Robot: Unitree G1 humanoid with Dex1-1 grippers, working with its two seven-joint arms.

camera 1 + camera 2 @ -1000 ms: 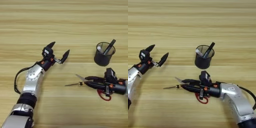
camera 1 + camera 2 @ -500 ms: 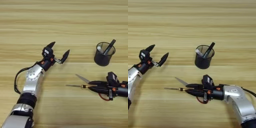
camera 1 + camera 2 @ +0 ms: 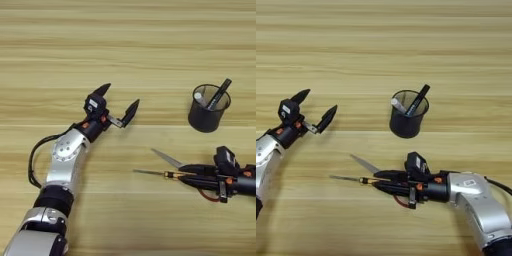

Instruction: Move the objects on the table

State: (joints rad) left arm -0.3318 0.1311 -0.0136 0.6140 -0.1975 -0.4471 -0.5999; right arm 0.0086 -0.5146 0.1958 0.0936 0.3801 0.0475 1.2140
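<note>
The table (image 3: 381,40) fills both views. The left gripper (image 3: 119,107) is left of centre, fingers spread wide with nothing between them, well apart from every object. The black mesh pen cup (image 3: 406,120) stands upright right of centre and holds the black marker (image 3: 419,99) and the white-grey marker (image 3: 397,105). Low in the frame, the right gripper (image 3: 388,182) is closed on the amber-handled screwdriver (image 3: 358,179), whose long axis runs horizontally with its tip pointing left. The red-handled steel scissors (image 3: 368,164) lie beneath it. The right arm is clearly the nearer one, and the cup lies above it.
</note>
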